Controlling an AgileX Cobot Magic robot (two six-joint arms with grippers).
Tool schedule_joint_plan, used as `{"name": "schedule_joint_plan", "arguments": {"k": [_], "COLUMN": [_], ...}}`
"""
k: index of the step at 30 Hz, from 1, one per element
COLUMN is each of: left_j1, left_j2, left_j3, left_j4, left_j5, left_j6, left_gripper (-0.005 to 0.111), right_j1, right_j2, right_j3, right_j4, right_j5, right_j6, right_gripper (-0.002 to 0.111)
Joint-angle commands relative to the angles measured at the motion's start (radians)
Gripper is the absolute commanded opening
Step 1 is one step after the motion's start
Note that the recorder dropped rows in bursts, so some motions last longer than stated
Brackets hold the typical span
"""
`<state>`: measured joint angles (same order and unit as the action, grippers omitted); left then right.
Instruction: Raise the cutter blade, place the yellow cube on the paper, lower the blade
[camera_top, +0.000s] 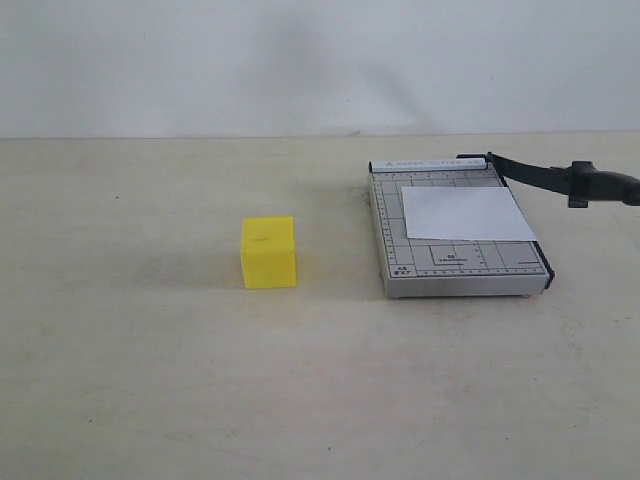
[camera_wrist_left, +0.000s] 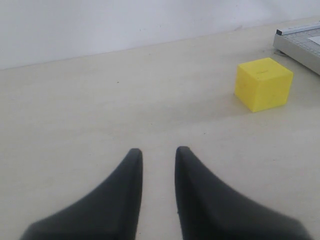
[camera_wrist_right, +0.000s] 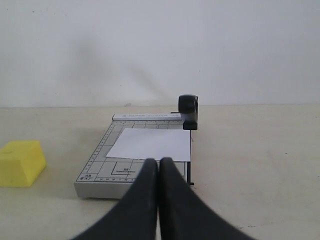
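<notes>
Yellow cube (camera_top: 268, 252) sits on the table (camera_top: 150, 380), ahead of the left gripper (camera_wrist_left: 159, 154), whose fingers stand slightly apart and empty. Right gripper (camera_wrist_right: 159, 162) is pressed closed, holding nothing. Just ahead of it, paper (camera_wrist_right: 152, 144) lies on the board (camera_wrist_right: 100, 167). Blade (camera_top: 555, 179) raised. Board print illegible.

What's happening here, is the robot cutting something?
Nothing is being cut or held right now. The blade is raised, clear of the paper lying on the grey board. The yellow cube sits on the table to the left of the board, not yet on the paper. The left fingers, slightly apart, point at bare table left of the cube without touching it. The right fingers, pressed together, face the board.
</notes>
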<state>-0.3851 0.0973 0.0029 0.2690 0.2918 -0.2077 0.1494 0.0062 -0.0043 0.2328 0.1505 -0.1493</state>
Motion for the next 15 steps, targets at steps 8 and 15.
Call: {"name": "schedule_joint_plan", "arguments": {"k": [8,15], "left_j1": [-0.004,-0.004], "left_j2": [0.002,0.002], "left_j3": [-0.003,-0.003], "left_j4": [0.004,0.009], "left_j5": [-0.015,-0.043], "left_j6": [-0.001,-0.001], "left_gripper": [0.023,0.023], "right_j1": [0.001,0.001], "right_j2": [-0.006,-0.006], "right_j3": [0.004,0.004], "right_j4": [-0.009,-0.009], "right_j5": [-0.002,-0.002], "right_j6": [-0.008,-0.008], "right_gripper": [0.000,0.000]}}
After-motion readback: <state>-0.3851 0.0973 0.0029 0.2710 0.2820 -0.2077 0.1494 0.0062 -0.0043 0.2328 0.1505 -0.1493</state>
